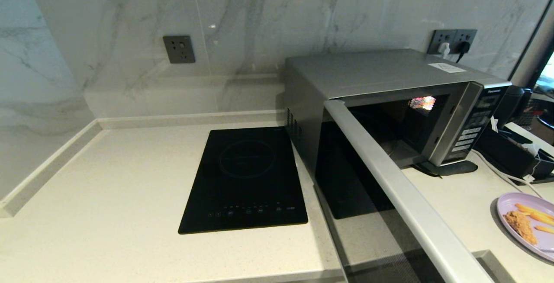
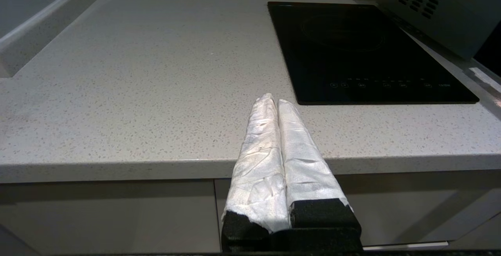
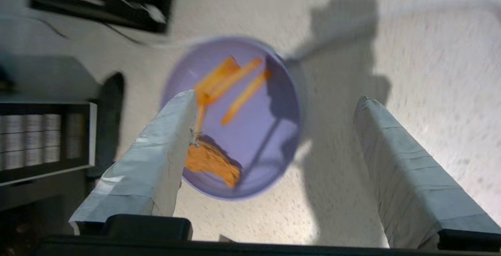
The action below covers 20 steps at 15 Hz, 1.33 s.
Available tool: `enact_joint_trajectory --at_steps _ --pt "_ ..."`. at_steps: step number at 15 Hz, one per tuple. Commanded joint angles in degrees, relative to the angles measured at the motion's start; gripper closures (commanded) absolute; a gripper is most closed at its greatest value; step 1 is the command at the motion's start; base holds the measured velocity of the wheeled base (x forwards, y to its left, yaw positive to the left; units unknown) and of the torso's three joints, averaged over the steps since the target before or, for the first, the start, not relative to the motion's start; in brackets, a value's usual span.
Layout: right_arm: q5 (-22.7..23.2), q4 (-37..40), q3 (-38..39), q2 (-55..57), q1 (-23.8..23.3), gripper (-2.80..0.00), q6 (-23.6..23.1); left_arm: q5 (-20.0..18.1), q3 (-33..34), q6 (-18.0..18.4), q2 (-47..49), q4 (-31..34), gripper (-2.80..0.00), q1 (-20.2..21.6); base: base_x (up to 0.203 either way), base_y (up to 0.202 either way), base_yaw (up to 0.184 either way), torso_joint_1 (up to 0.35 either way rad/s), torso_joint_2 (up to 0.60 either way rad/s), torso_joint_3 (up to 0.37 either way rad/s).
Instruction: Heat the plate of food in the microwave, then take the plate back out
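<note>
The silver-grey microwave [image 1: 381,73] stands at the back right of the counter with its door [image 1: 389,175] swung wide open toward me, showing a dark cavity. The lilac plate of food [image 1: 526,222] lies on the counter at the far right edge of the head view, with a fried chunk and fries on it. In the right wrist view my right gripper [image 3: 274,101] hovers open above the plate of food [image 3: 250,130], touching nothing. My left gripper [image 2: 273,100] is shut and empty, pointing forward well above the counter's height. Neither arm shows in the head view.
A flat black induction hob [image 1: 246,179] is set into the counter left of the microwave. Black boxes and white cables [image 1: 515,153] crowd the right side behind the plate. Wall sockets [image 1: 178,49] sit on the marble backsplash.
</note>
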Motion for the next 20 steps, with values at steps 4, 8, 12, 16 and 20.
enact_joint_trajectory --at_steps 4,8,12,16,20 --pt "3.1 0.99 -7.06 -10.79 5.15 -2.8 -1.86 0.03 0.0 -0.11 0.04 -0.02 0.0 0.01 0.0 0.0 0.0 0.0 0.0 0.0" --pt "3.65 8.76 -14.3 -13.17 13.33 -2.8 -0.55 0.03 0.0 -0.06 0.04 -0.02 0.0 0.01 0.0 0.0 0.0 0.0 0.0 0.0" --pt "5.75 22.53 -23.68 -13.95 24.83 0.0 3.43 0.03 0.0 -0.12 0.04 -0.02 0.0 0.01 0.0 0.0 0.0 0.0 0.0 0.0" --pt "7.47 34.0 -30.36 -15.09 39.39 0.0 4.83 0.03 0.0 -0.12 0.04 -0.02 0.0 0.01 0.0 0.0 0.0 0.0 0.0 0.0" --pt "9.12 44.69 -36.15 -16.52 56.61 0.0 4.93 0.03 0.0 -0.03 0.04 -0.02 0.0 0.01 0.0 0.0 0.0 0.0 0.0 0.0"
